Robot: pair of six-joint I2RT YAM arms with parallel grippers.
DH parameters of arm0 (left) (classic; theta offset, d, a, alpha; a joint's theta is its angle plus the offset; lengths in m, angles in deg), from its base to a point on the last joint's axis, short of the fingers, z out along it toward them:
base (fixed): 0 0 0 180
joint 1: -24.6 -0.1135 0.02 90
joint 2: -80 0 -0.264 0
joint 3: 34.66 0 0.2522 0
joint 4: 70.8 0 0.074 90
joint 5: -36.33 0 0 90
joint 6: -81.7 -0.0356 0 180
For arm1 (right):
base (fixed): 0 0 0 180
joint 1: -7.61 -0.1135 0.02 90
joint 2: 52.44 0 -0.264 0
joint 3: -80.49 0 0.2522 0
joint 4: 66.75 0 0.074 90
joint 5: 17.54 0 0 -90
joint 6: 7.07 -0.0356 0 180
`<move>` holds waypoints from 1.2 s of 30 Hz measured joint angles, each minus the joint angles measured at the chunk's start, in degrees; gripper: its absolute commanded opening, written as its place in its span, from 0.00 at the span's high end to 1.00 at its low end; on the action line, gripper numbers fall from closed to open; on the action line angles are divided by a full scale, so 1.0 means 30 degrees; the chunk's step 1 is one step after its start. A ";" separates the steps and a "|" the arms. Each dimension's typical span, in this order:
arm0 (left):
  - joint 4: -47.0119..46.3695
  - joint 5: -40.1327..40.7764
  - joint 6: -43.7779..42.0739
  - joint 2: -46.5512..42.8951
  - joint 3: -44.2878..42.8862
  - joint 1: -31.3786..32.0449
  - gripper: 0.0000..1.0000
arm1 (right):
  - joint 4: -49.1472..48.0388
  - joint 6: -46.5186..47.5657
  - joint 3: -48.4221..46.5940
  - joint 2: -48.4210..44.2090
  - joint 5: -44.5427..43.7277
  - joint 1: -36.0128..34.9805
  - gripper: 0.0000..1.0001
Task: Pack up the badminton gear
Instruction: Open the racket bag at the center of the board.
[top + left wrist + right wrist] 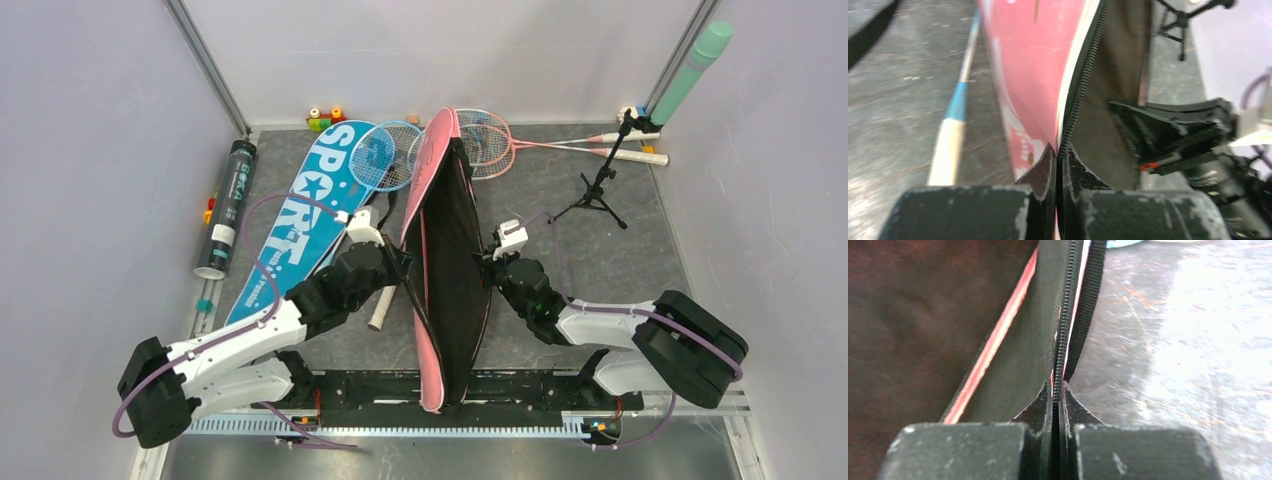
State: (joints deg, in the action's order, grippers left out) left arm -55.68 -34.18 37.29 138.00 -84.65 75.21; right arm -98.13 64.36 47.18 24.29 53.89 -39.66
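Top view, centre: long pink racket bag point(437, 150), unzipped, black lining exposed, mouth spread wide. It runs from upper centre down to the arm bases at the bottom edge.

Left gripper point(398, 263) is clamped tight on the bag's left zip edge, roughly mid-length. In the left wrist view the fingertips point(1042, 172) pinch the zip teeth, pink shell on the left and dark lining on the right.

Right gripper point(490, 262) is clamped the same way on the right zip edge, directly opposite. In the right wrist view the fingertips point(1039, 410) are closed on the zip, with a black webbing strap point(1088, 305) just beside it.

Other gear:
- Blue "SPORT" racket bag point(300, 215) lies flat, left of centre, angled.
- Slim blue racket point(385, 155) has its head overlapping the blue bag's upper end. Its white handle sticks out below the left wrist.
- Slim pink rackets point(487, 140) have heads at upper centre, partly behind the pink bag. Their white handles point to the upper right.
- Dark cylindrical tube point(228, 205) lies along the left wall.

Not gear:
- Small black tripod stand point(600, 185) is upright, right of centre.
- Coloured toy blocks point(325, 118) sit at the back wall, upper left of centre.
- Mint-green cylinder point(695, 70) leans in the upper right corner.
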 measured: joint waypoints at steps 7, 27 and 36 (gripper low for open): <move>0.4095 0.4444 0.0131 -0.2652 0.1894 0.0051 0.91 | 0.1457 0.1552 0.1348 -0.1749 -0.2987 -0.0146 1.00; -0.1872 0.3330 -0.1508 0.0211 0.5523 -0.0189 0.00 | -0.2834 0.4284 0.2994 -0.1428 0.6958 -0.0248 1.00; -0.2353 0.2994 -0.3402 0.3089 0.2798 -0.1727 0.98 | -0.1566 0.4983 0.3024 -0.3162 0.6207 -0.0328 0.36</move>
State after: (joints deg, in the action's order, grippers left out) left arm -62.74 -25.20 27.08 147.27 -76.26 70.03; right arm -102.83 79.31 56.25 14.80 72.52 -40.64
